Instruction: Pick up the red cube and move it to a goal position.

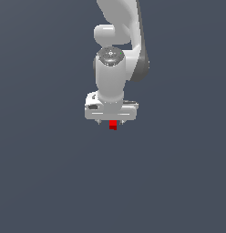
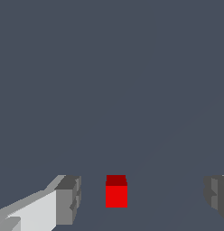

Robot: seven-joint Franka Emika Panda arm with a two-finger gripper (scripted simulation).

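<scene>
The red cube shows just under the white gripper hand in the exterior view. In the wrist view the red cube sits between the two grey fingers, with a clear gap on each side. It is nearer to one finger than to the other finger. My gripper is open and holds nothing. In the exterior view the gripper points straight down over the cube, and the hand hides most of the fingers. I cannot tell whether the fingertips reach the floor.
A plain dark grey-blue floor fills both views. The white arm rises above the gripper towards the top of the exterior view. No goal marker shows.
</scene>
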